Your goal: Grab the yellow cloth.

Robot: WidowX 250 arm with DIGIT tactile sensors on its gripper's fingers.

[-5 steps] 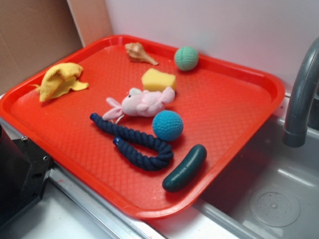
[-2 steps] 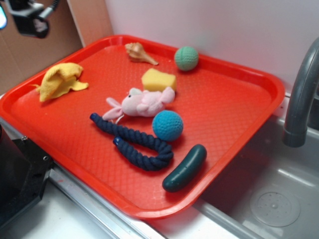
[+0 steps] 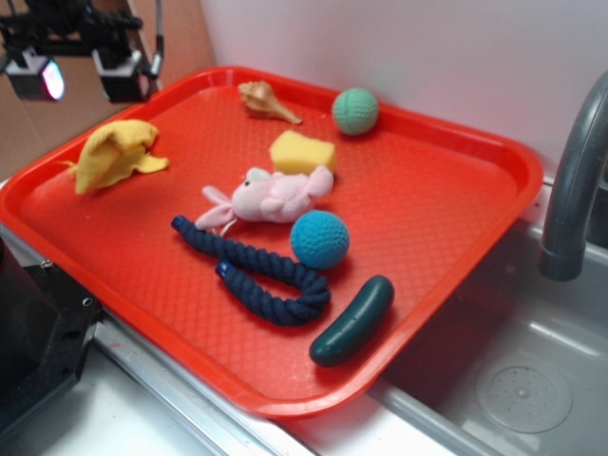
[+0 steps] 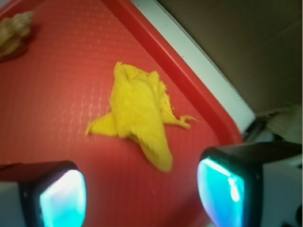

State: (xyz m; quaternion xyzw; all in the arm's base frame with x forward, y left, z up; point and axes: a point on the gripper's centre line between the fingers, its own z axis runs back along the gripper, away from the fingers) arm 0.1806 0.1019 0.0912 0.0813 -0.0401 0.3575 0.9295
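The yellow cloth (image 3: pixel 112 154) (image 4: pixel 139 111) lies crumpled on the red tray (image 3: pixel 446 190) near its far left corner. My gripper (image 3: pixel 76 74) (image 4: pixel 142 194) hangs in the air above and behind the cloth, at the top left of the exterior view. It is open, and its two glowing pads (image 4: pixel 64 198) stand wide apart with only bare tray between them. In the wrist view the cloth sits just ahead of the fingertips, apart from them.
On the tray also lie a seashell (image 3: pixel 266 101), a green ball (image 3: pixel 355 110), a pale yellow sponge (image 3: pixel 302 152), a pink plush toy (image 3: pixel 271 196), a blue ball (image 3: pixel 319 238), a navy rope (image 3: pixel 256 271) and a dark green cucumber (image 3: pixel 352 320). A sink with a grey faucet (image 3: pixel 575 190) is to the right.
The gripper, out of view a second ago, has come in at the top left and moved down and right toward the cloth. Nothing on the tray has moved.
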